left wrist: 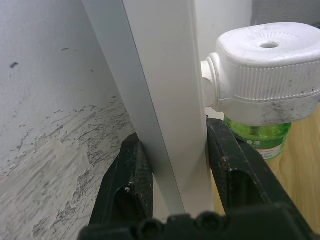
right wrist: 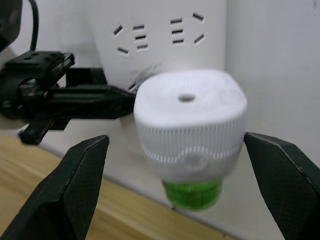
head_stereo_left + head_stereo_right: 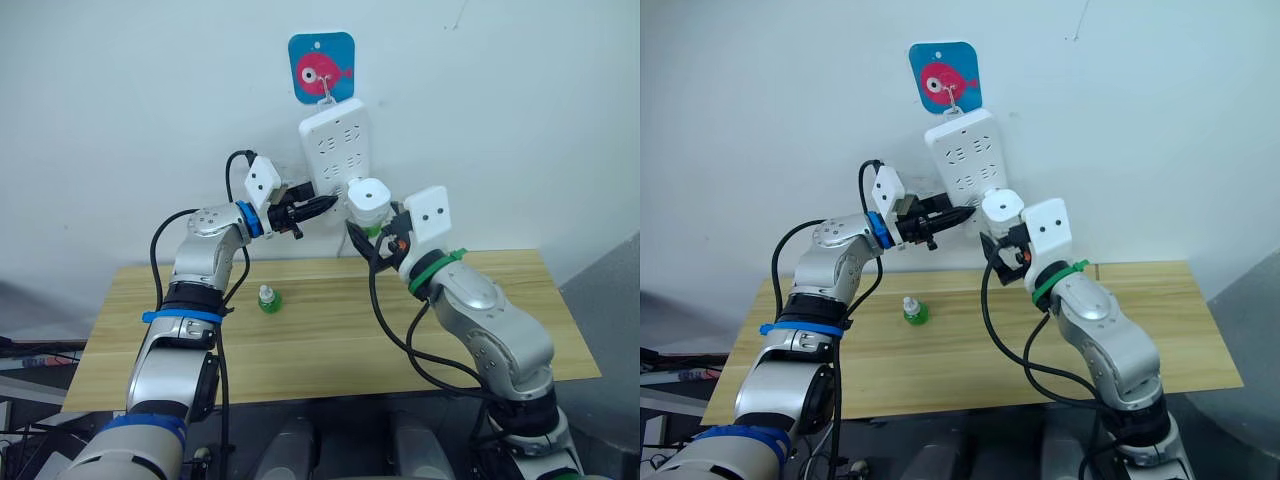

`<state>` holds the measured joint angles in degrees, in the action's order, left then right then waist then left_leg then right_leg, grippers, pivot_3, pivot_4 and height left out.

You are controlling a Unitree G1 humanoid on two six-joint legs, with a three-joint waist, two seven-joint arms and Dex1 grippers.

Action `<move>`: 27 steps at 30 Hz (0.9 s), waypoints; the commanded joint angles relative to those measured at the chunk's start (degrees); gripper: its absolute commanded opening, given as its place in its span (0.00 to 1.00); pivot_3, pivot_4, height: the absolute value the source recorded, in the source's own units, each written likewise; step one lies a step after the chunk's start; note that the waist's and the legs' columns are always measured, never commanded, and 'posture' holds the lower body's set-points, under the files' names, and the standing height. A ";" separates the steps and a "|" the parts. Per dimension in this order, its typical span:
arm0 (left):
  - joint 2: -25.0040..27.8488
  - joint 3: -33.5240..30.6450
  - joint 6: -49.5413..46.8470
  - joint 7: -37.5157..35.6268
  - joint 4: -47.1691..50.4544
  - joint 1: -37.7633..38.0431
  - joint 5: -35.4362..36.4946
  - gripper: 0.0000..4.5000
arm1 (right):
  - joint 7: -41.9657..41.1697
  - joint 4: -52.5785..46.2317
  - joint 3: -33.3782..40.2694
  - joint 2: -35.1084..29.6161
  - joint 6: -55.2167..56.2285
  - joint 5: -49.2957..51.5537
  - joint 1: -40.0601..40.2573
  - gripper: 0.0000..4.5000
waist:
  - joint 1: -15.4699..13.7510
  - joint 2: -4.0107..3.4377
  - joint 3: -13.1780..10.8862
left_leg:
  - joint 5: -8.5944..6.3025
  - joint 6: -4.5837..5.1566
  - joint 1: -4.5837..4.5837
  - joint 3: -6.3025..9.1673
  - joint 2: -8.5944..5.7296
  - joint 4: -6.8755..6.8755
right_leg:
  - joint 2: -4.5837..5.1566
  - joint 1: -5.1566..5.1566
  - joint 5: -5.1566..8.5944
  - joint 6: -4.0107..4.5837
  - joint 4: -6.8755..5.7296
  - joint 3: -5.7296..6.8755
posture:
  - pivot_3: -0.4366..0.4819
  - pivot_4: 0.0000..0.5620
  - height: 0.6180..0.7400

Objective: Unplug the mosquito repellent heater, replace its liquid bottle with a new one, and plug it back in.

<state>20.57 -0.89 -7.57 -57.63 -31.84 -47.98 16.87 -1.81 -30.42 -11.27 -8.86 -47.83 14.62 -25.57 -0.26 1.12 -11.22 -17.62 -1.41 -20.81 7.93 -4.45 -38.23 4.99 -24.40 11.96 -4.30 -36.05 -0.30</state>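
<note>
The mosquito repellent heater (image 3: 368, 197), a white rounded unit with a green liquid bottle (image 2: 193, 194) screwed in beneath it, sits plugged into the lower part of the white power strip (image 3: 335, 145) that hangs on the wall under a blue fish hook plaque (image 3: 322, 66). The left claw (image 1: 172, 165) is clamped on the lower edge of the power strip, one black finger on each face, just beside the heater. The right claw (image 2: 185, 165) has its fingers spread wide on either side of the heater without touching it, while a second green bottle (image 3: 268, 298) stands on the wooden desk (image 3: 330, 340) below.
</note>
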 commanded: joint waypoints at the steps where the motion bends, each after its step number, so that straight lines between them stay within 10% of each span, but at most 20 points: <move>1: -0.63 -0.34 -0.07 1.98 1.85 -0.92 -0.26 0.30 | 1.75 1.95 -0.29 1.77 2.68 -3.23 -2.17 1.00 | -0.06 0.00 -0.01 | 0.01 0.00 -0.01 0.03 -0.01 0.00 | 0.00 0.00 -0.01 0.00 0.00 0.01 | 0.49 0.41 1.00; 7: -0.37 -0.65 -0.42 2.10 2.82 -0.36 -0.20 0.30 | 0.89 5.45 0.01 4.63 6.25 -5.15 -4.24 1.00 | -0.10 -0.02 -0.06 | 0.01 0.00 -0.01 0.06 -0.03 0.01 | 0.02 0.00 -0.04 -0.01 0.00 0.02 | 0.52 0.40 1.00; 13: -0.17 -0.80 -0.39 2.61 3.21 0.15 -0.45 0.30 | -1.46 4.80 -0.91 3.42 7.85 -6.71 -2.82 0.66 | -0.10 -0.03 -0.07 | 0.01 -0.01 -0.02 0.10 -0.04 0.02 | 0.02 0.00 -0.04 -0.01 0.01 0.05 | 0.52 0.40 1.00; 27: -0.08 -0.87 1.11 4.70 1.00 -0.43 -1.60 0.30 | -4.89 -8.85 2.92 -0.38 -1.72 -3.93 3.34 0.67 | -0.33 -0.03 -0.20 | 0.00 -0.03 -0.13 0.44 -0.10 0.12 | 0.07 0.01 -0.02 0.02 0.20 0.31 | 0.51 0.40 1.00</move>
<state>19.53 -0.47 -7.25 -56.65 -30.17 -47.26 17.12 -6.07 -34.95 -9.74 -9.21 -48.65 9.42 -21.88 -0.59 1.09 -11.43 -17.62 -1.45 -20.93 8.39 -4.55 -38.11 5.06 -24.39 11.94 -4.28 -35.90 0.02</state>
